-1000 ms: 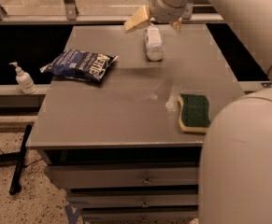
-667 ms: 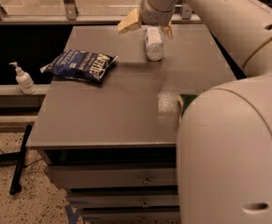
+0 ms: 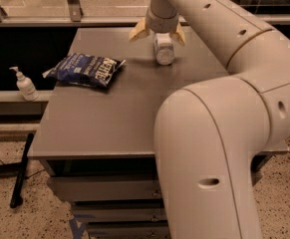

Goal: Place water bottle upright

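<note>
1 jaws over 1 water bottle, 1 chip bag, 1 dispenser.

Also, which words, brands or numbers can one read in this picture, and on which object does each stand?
Chip bag: large white letters on blue, too blurred to read.
Water bottle, at the far side of the table, just below the open pincer: label too small to read.
Pump bottle, left of the table: no text can be made out.
So nothing can be quoted.
</note>
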Available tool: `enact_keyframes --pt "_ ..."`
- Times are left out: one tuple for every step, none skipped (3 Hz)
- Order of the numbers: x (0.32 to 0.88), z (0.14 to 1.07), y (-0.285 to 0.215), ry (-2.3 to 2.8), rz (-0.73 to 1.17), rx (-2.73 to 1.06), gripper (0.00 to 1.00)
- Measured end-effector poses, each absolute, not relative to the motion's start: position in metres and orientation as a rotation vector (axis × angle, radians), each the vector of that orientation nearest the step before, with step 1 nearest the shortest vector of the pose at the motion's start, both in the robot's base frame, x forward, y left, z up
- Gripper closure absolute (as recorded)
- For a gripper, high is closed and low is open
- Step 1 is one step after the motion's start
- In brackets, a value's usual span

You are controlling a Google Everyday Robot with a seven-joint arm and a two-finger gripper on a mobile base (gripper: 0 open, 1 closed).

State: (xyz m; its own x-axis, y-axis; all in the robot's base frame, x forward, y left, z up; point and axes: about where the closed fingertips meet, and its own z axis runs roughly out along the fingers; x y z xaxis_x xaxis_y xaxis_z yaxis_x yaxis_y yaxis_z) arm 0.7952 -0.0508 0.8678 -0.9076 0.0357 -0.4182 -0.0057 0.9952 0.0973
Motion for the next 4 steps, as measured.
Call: enact_keyframes --pt "0.806 0.863 -0.074 2.708 0.014 0.056 0.00" --pt "0.813 0.860 -0.089 2.710 -0.049 0.071 0.00" --pt "0.822 0.856 -0.096 2.708 -0.060 0.081 0.00" --pt "0.831 0.854 -0.095 2.699 -0.042 0.081 0.00"
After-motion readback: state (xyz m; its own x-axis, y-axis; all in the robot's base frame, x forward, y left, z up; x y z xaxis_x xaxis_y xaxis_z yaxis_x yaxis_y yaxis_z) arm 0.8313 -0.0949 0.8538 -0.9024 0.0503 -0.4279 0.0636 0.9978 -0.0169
